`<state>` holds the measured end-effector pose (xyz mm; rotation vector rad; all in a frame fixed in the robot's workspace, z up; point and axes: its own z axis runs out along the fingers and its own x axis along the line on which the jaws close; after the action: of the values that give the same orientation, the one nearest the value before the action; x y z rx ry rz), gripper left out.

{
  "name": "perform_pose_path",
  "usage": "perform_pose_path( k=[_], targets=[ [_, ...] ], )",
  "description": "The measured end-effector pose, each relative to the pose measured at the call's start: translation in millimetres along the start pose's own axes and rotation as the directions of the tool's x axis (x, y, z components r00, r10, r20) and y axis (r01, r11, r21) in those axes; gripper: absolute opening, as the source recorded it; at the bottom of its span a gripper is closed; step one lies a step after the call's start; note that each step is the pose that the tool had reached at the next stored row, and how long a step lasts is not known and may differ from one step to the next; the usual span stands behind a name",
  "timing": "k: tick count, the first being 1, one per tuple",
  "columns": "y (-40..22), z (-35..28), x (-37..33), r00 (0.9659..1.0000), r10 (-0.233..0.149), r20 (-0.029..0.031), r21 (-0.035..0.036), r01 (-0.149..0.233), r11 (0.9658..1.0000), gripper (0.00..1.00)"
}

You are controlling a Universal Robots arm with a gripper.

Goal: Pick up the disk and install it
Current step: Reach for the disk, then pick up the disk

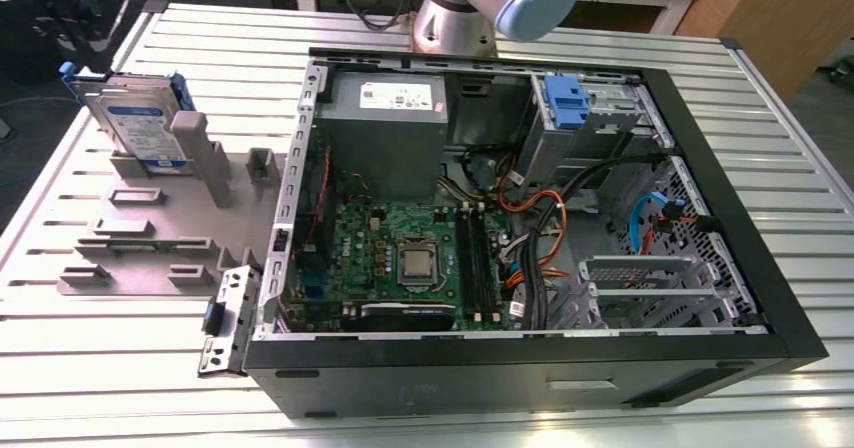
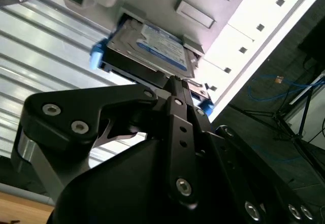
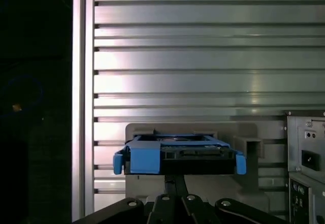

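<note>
The disk (image 1: pixel 140 123), silver-grey with a white-and-blue label and blue side rails, stands on edge in a grey holder (image 1: pixel 147 228) at the exterior view's left, beside the open computer case (image 1: pixel 727 198). In the second wrist view my gripper (image 2: pixel 174 81) has its black fingers pressed together, and the tips point at the long edge of the disk (image 2: pixel 157 46). In the first wrist view the gripper (image 3: pixel 175 182) lines up with the middle of the disk (image 3: pixel 175 153). Nothing is between the fingers.
A drive bay with a bare blue clip (image 1: pixel 566 103) sits at the far corner of the case, near the power supply (image 1: pixel 387 118). Cables (image 1: pixel 561 228) and the motherboard (image 1: pixel 400 258) lie inside. The ribbed metal table (image 1: pixel 160 358) ends just beyond the holder, and the arm's base (image 1: pixel 461 18) stands behind the case.
</note>
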<state>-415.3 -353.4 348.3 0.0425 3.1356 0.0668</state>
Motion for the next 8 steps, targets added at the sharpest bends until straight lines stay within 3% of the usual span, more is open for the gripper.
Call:
perform_pose_path(
  k=[2,8],
  targets=[
    [0.4,0.3,5.7,1.0000,0.000,-0.0003,0.0000,0.000,1.0000,0.11],
    [0.5,0.4,6.2,1.0000,0.000,-0.0011,0.0000,0.000,1.0000,0.11]
  ],
)
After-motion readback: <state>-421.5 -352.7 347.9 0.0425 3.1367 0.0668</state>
